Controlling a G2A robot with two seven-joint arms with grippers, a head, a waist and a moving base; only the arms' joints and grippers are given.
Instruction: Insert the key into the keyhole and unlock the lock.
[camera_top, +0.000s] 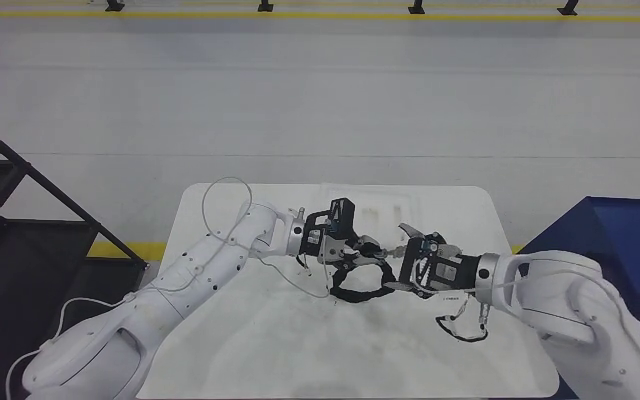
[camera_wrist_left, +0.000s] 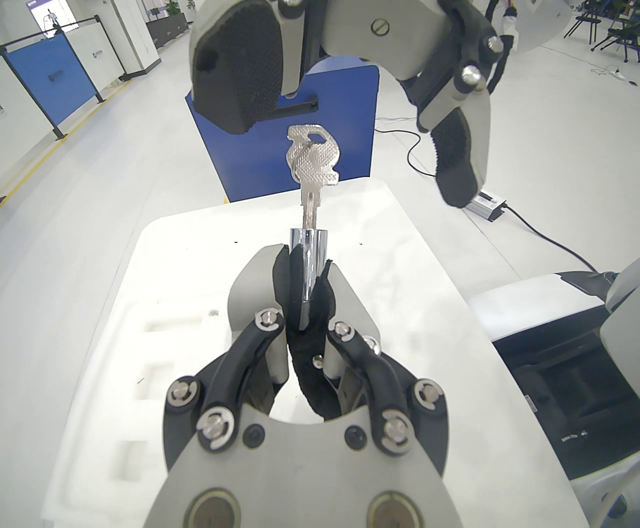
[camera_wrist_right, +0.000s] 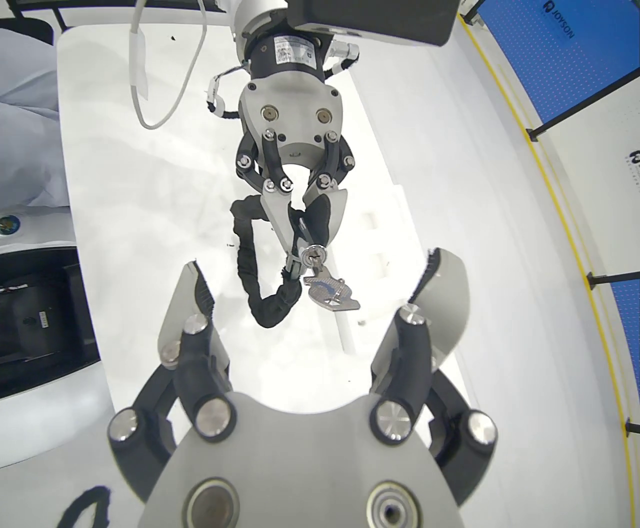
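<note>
My left gripper is shut on the lock, a shiny metal cylinder on a black fabric-covered cable loop. The silver key stands in the keyhole, its patterned head and a second key on the ring sticking out. My right gripper is open and faces the key head, one finger on each side without touching it. In the top view both grippers meet over the middle of the white table, with the cable loop hanging below them.
The white table has shallow moulded recesses near the left arm. A blue panel stands past the table's end, and a power brick with cable lies on the floor. A white cable hangs from the left arm.
</note>
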